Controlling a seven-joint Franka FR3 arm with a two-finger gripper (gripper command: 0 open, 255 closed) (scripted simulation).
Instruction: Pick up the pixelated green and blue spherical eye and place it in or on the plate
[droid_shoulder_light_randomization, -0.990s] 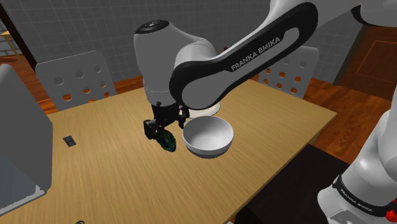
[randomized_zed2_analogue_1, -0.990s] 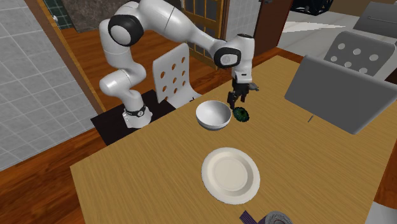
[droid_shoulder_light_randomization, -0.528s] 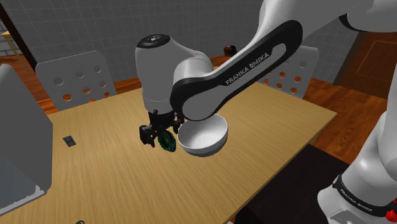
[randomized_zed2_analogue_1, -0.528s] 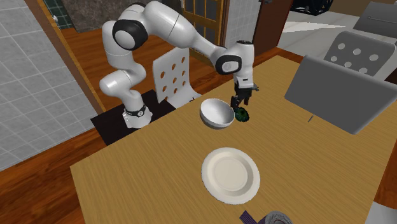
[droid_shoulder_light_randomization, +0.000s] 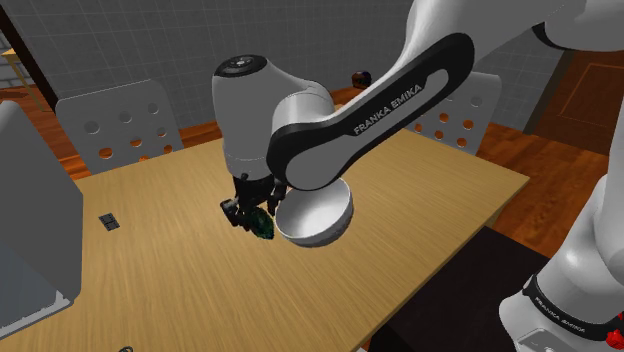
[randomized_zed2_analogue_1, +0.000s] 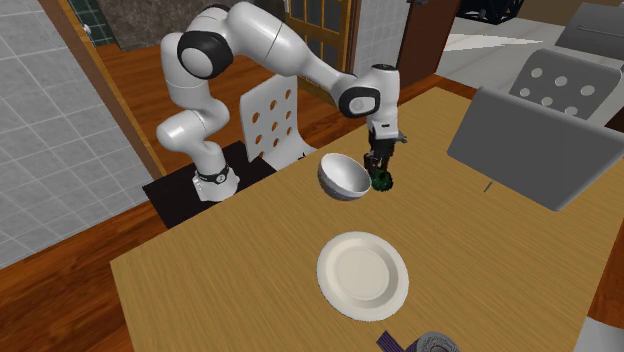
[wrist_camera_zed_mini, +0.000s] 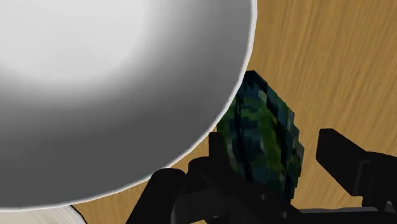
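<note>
The green and blue pixelated eye (wrist_camera_zed_mini: 264, 137) lies on the wooden table (droid_shoulder_light_randomization: 420, 190), right against the rim of a white bowl (droid_shoulder_light_randomization: 318, 212). My black gripper (droid_shoulder_light_randomization: 247, 212) is down over the eye (droid_shoulder_light_randomization: 263, 223), one finger on each side. One finger (wrist_camera_zed_mini: 219, 153) sits against the eye. The other finger (wrist_camera_zed_mini: 347, 162) stands off by a thin strip of table, so the gripper (wrist_camera_zed_mini: 270, 140) is open around the eye, not clasping it. The white plate (randomized_zed2_analogue_1: 363, 273) lies nearer the second exterior view's bottom, apart from the gripper (randomized_zed2_analogue_1: 380, 168) and eye (randomized_zed2_analogue_1: 381, 181).
The white bowl (randomized_zed2_analogue_1: 345, 178) is tipped up on its side, leaning by my hand. A grey slab-like box (randomized_zed2_analogue_1: 530, 145) stands on the table at the second exterior view's right. White perforated chairs (droid_shoulder_light_randomization: 115, 125) line the table's far side. A small dark item (droid_shoulder_light_randomization: 110, 221) lies nearby.
The hand has come down over the eye and its fingers have drawn in around it. The bowl has been pushed and tipped further onto its side.
</note>
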